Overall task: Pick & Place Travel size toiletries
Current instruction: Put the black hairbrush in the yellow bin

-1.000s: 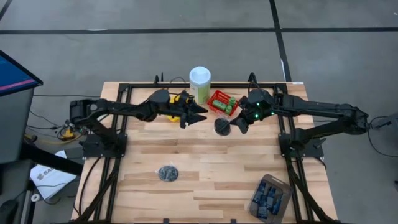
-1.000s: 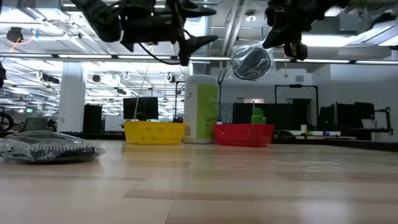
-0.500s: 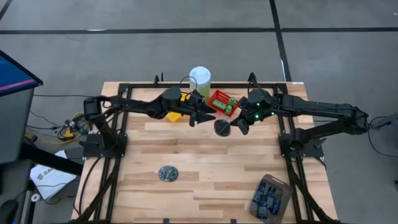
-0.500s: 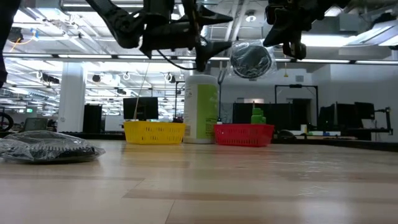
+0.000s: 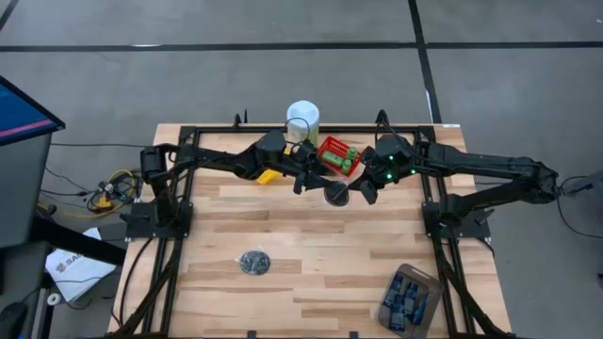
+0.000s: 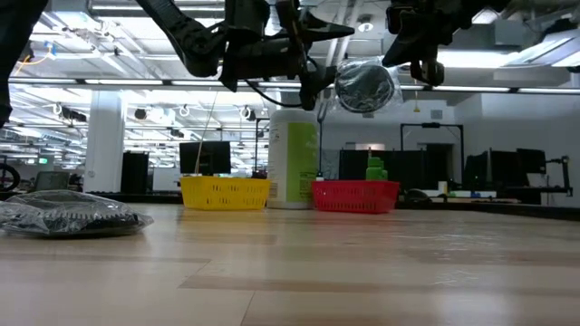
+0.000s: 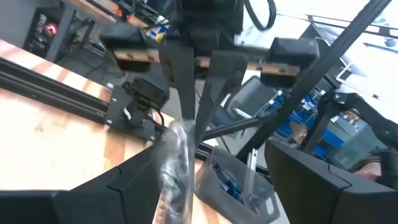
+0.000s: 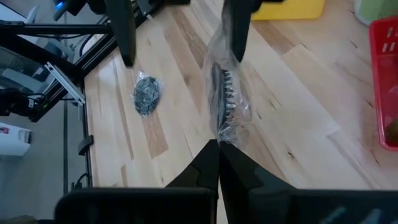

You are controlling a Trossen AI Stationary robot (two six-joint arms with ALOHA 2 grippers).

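Observation:
A dark round bundle in clear wrap [image 6: 365,88] hangs high above the table's far middle, with my right gripper [image 5: 358,192] shut on its wrap. My left gripper [image 5: 316,179] reaches level from the table's left, open. Its two fingers stand on either side of this bundle [image 7: 176,168]. A second wrapped bundle [image 5: 252,262] lies flat on the table, near left. Short green bottles [image 5: 350,158] stand in the red basket [image 5: 332,151]. Dark navy tubes fill the grey container [image 5: 407,297] at the near right. My right gripper pinches the bundle's clear wrap at one edge [image 8: 222,138] between its two shut fingers, slanting down from the table's right. The bundle stands on edge beyond the fingertips, lifted clear of the table. I cannot tell whether my left gripper's fingers [image 8: 238,25] touch the wrap.
A tall pale green canister with a white lid [image 5: 302,122] stands at the far edge, between a yellow basket [image 5: 270,173] partly under my left arm and the red basket. Bare wooden tabletop [image 5: 320,254] lies across the middle and near side.
My left gripper has gone toward the table's right edge, sinking slightly, up to the bundle that my right gripper holds. Its open fingers now stand on either side of the bundle. The bundle has kept its place.

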